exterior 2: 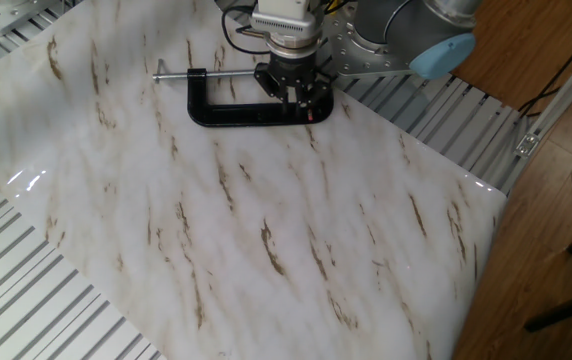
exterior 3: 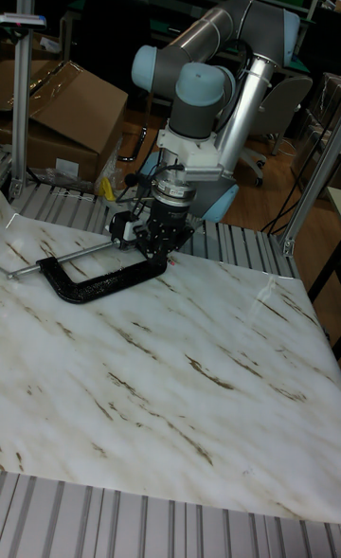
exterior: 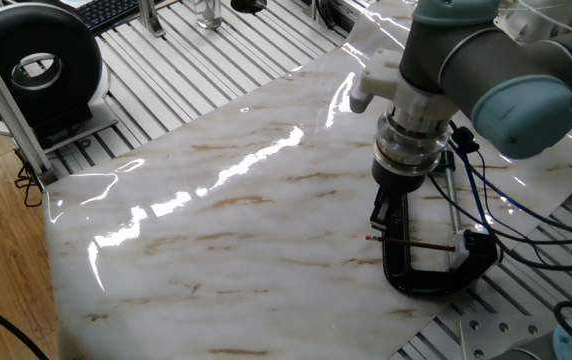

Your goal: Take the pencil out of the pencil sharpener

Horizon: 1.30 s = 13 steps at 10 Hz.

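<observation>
The pencil (exterior: pixel 411 242), a thin dark-red stick, lies level across the mouth of the black C-clamp (exterior: pixel 434 277). Its right end meets the pencil sharpener (exterior: pixel 464 240), a small white piece by the clamp's right arm. My gripper (exterior: pixel 388 217) points straight down over the pencil's left end, just above it. Its fingers look apart, and nothing shows between them. In the other fixed view the gripper (exterior 2: pixel 295 95) stands over the right end of the clamp (exterior 2: pixel 246 114), hiding the sharpener. The tall fixed view shows the gripper (exterior 3: pixel 157 243) at the clamp's (exterior 3: pixel 95 285) right end.
The clamp's silver screw rod (exterior 2: pixel 221 73) sticks out to the left. Cables (exterior: pixel 506 215) trail from the wrist over the marble board's edge. A black round device (exterior: pixel 36 65) stands on the slatted table beyond the board's far left corner.
</observation>
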Each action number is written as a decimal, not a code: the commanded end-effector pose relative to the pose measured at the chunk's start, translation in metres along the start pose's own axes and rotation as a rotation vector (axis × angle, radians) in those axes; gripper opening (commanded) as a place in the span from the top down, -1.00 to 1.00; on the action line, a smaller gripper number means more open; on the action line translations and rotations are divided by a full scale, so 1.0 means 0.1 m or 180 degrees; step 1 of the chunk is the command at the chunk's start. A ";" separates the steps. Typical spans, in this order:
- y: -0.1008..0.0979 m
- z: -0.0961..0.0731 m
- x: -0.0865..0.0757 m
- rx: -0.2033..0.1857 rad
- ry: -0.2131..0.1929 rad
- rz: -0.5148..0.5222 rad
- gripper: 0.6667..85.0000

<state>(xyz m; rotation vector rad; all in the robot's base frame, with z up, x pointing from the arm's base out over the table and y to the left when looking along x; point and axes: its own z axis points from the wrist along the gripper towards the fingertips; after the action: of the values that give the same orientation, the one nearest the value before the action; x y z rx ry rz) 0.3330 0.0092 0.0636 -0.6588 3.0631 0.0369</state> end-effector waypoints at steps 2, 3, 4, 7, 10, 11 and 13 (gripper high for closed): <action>0.00 -0.02 -0.15 -0.0001 -0.0185 -0.0010 0.42; -0.01 -0.02 -0.18 0.0007 -0.0224 -0.0029 0.42; -0.02 -0.02 -0.20 0.0015 -0.0242 -0.0029 0.42; -0.06 -0.03 -0.25 0.0074 -0.0301 -0.0025 0.43; -0.06 -0.02 -0.19 0.0074 -0.0231 -0.0017 0.44; -0.07 -0.02 -0.15 0.0077 -0.0182 0.0002 0.45; -0.07 -0.02 -0.12 0.0074 -0.0140 0.0012 0.45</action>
<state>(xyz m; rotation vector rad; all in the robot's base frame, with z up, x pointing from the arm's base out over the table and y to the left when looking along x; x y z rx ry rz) 0.3487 0.0074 0.0641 -0.6537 3.0056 0.0056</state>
